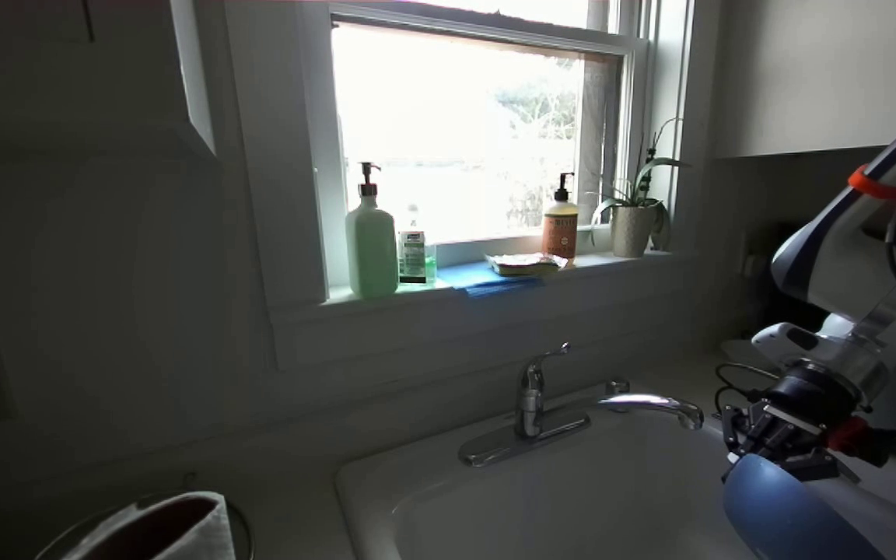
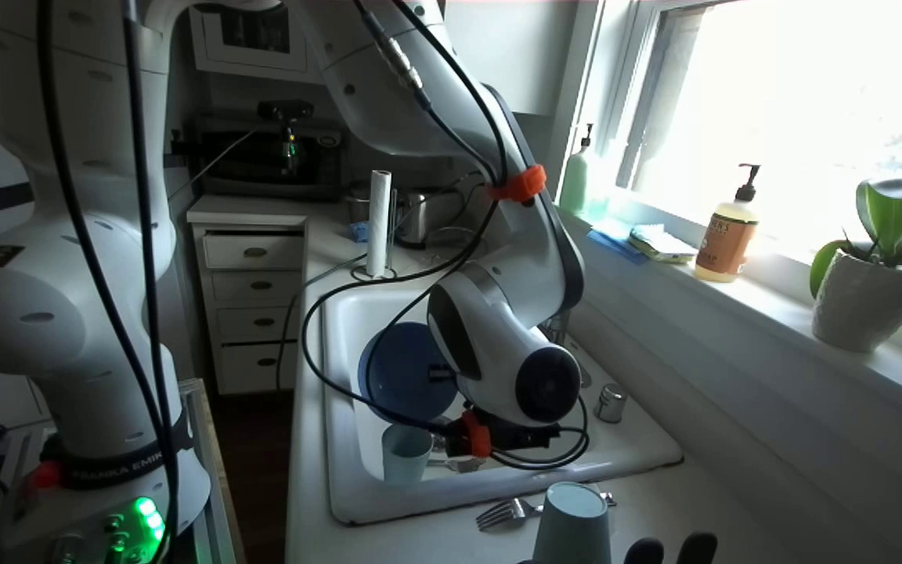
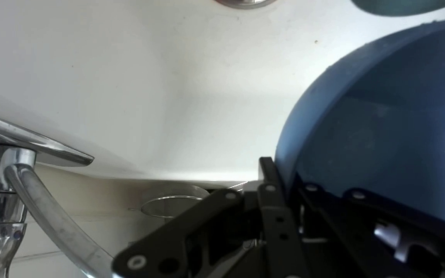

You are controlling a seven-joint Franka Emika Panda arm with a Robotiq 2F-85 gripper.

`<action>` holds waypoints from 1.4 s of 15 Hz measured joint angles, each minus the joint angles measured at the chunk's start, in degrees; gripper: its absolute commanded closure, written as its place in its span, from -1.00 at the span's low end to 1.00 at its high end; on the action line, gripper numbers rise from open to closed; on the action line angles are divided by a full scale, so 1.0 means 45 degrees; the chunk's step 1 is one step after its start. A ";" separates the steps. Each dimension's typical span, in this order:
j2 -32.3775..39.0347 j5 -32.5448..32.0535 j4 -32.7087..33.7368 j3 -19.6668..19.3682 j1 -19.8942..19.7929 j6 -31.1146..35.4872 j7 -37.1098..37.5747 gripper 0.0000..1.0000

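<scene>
My gripper (image 3: 285,175) is shut on the rim of a blue bowl (image 3: 381,146), with one finger (image 3: 267,166) along the outside and the other, dark and partly lost in shadow, on the inner side. The bowl (image 1: 790,509) is tilted at the lower right of an exterior view, under the gripper. In an exterior view the bowl (image 2: 396,372) shows as a round blue shape over the white sink (image 2: 339,470), while the arm hides the jaws. Whether the bowl touches the sink, I cannot tell. A light blue cup (image 2: 406,453) stands in the sink near the bowl.
A chrome faucet (image 1: 530,400) rises behind the sink, its spout reaching toward the gripper. On the counter are a fork (image 2: 507,513) and an overturned cup (image 2: 574,525). A paper towel roll (image 2: 378,223) stands beyond the sink. Soap bottles (image 1: 372,249) and a potted plant (image 1: 629,225) line the windowsill.
</scene>
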 measured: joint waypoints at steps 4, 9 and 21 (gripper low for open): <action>0.0000 0.0021 0.0000 -0.0133 0.0003 -0.0328 -0.0125 0.97; 0.0000 0.0274 0.0000 -0.0257 0.0003 -0.0781 -0.0234 0.97; 0.0000 0.0469 0.0014 -0.0446 0.0005 -0.1342 -0.0563 0.97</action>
